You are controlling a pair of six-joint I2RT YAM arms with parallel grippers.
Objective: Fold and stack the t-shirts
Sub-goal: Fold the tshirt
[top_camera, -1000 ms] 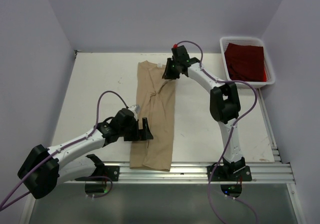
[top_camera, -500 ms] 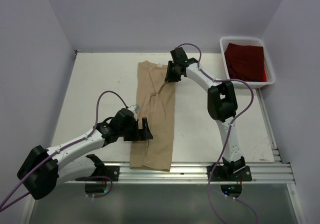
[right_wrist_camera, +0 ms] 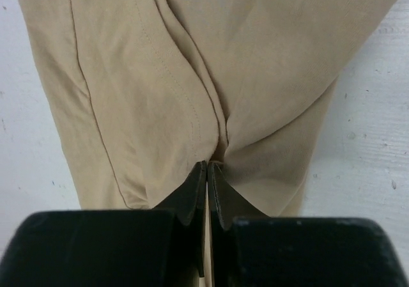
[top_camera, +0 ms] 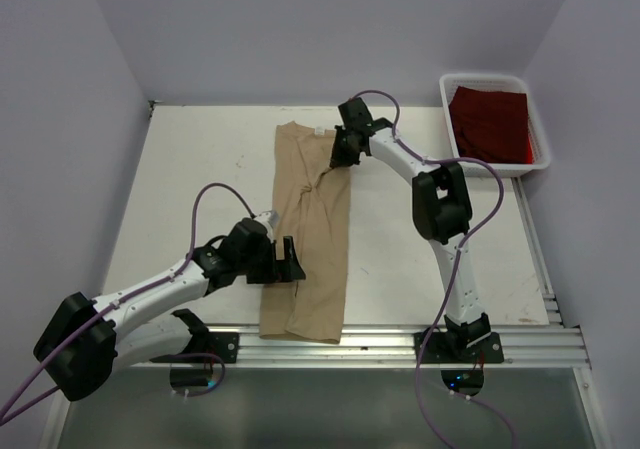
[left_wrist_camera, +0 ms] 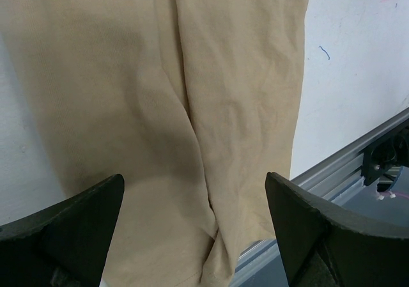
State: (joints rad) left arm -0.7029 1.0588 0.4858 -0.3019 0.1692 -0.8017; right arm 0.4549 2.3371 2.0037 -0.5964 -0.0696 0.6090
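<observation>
The tan t-shirt [top_camera: 310, 234] lies folded into a long strip down the middle of the table, white neck label at its far end. My right gripper [top_camera: 338, 155] is at the strip's far right edge, shut on a pinch of the tan cloth [right_wrist_camera: 211, 76]. My left gripper [top_camera: 288, 261] is open over the strip's near part; the tan cloth [left_wrist_camera: 192, 108] lies below and between its fingers, untouched. The dark red t-shirt [top_camera: 490, 121] lies folded in the white bin.
The white plastic bin [top_camera: 531, 106] stands at the table's far right corner. An aluminium rail [top_camera: 400, 341] runs along the near edge, also in the left wrist view [left_wrist_camera: 358, 159]. Purple walls close in the left, back and right.
My right gripper has come down slightly at the shirt's far right edge and shut, pinching the cloth. The left arm has barely moved.
</observation>
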